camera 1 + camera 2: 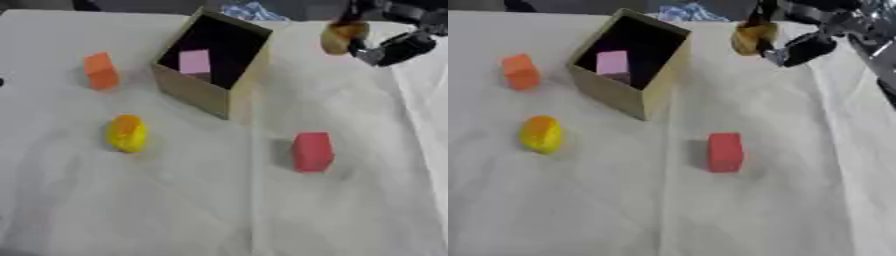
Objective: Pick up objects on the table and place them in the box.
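A cardboard box (206, 95) stands open at the back middle of the table, with a pink block (194, 61) inside it. My right hand (394, 47) hangs above the table to the right of the box, shut on a tan rounded object (339, 36). On the cloth lie an orange block (101, 71) left of the box, a yellow rounded object (128, 133) in front of that, and a red block (312, 151) at the right of the middle. My left hand does not show.
A white cloth (175, 200) covers the table. Something blue and white (252, 11) lies at the far edge behind the box. The cloth's right edge runs down the right side in the right eye view.
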